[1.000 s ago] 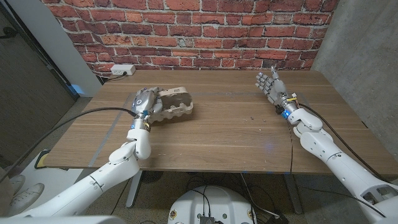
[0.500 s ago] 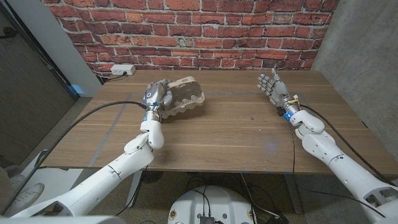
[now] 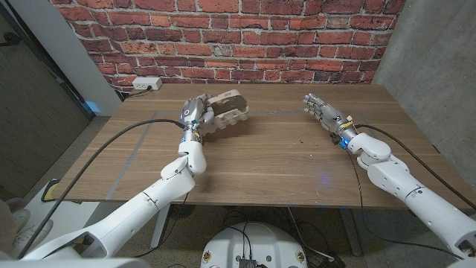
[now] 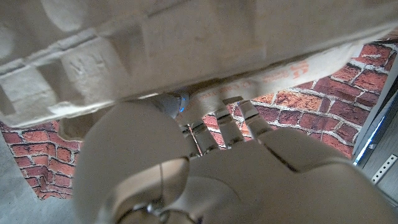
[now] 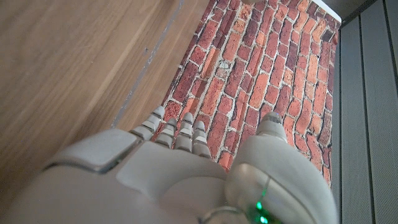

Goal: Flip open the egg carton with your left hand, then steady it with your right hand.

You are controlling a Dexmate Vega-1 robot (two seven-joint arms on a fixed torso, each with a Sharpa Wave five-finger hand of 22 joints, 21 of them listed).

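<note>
The beige cardboard egg carton is over the table's far left-middle, its lid down. My left hand grips it at its left end, and it looks tilted with that end raised. In the left wrist view the carton's moulded underside fills the area beyond my left hand, whose fingers reach under its edge. My right hand hovers over the far right of the table with fingers spread and nothing in it, well apart from the carton. The right wrist view shows my right hand above bare wood.
The wooden table ends at a brick wall behind and a grey concrete wall on the right. A white power strip lies at the back left corner. A black cable trails along my left arm.
My left hand has carried the carton to the right and farther from me. My right hand has dropped lower and shifted slightly left, its fingers tipping forward.
</note>
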